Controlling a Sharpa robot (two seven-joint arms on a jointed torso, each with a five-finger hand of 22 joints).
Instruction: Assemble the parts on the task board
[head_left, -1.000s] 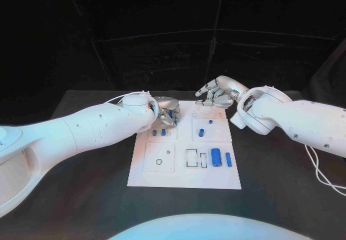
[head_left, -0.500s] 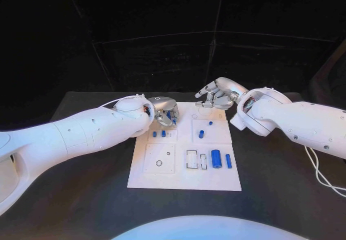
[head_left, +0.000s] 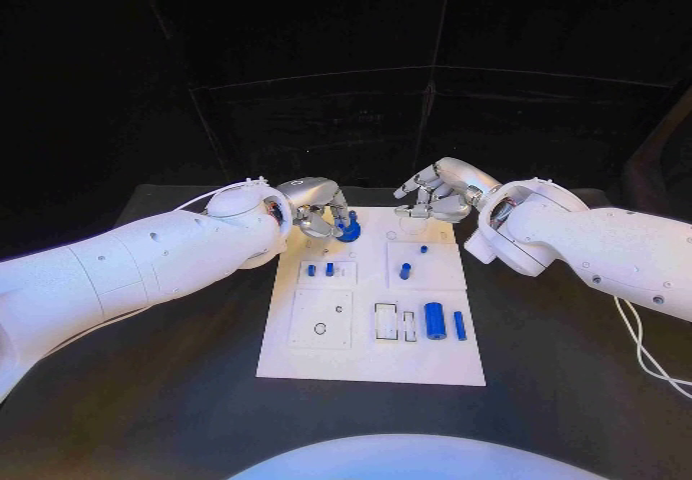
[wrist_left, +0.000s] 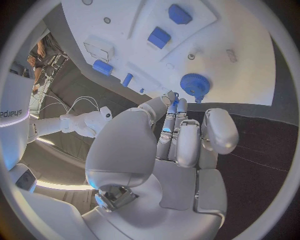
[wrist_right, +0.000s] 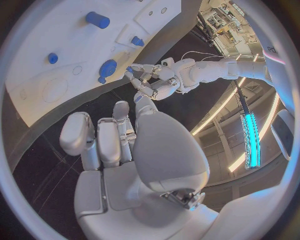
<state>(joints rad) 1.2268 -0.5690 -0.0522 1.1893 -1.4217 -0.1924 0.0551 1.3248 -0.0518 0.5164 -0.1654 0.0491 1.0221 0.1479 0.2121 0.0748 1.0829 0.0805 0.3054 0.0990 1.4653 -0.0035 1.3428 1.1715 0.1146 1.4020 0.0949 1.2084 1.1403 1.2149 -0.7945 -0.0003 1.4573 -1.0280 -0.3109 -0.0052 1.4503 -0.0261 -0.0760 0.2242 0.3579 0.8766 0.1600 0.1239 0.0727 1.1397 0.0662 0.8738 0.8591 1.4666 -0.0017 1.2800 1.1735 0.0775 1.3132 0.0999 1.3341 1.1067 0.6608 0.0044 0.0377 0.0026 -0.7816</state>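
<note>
Head view: left hand (head_left: 315, 208) hung over the far left corner of the task board (head_left: 371, 355), fingertips beside a round blue part (head_left: 349, 232); grip on it could not be told. Right hand (head_left: 437, 191) hovered past the board's far edge, fingers curled in, nothing seen in them. More blue parts lay on the board nearer than both hands.

Left wrist view: fingers (wrist_left: 178, 131) drawn together, tips just short of the blue round part (wrist_left: 194, 84) on the board (wrist_left: 250, 65); contact unclear.

Right wrist view: fingers (wrist_right: 119, 135) bent inward, empty, above the black desk (wrist_right: 59, 165) beside the board's edge
</note>
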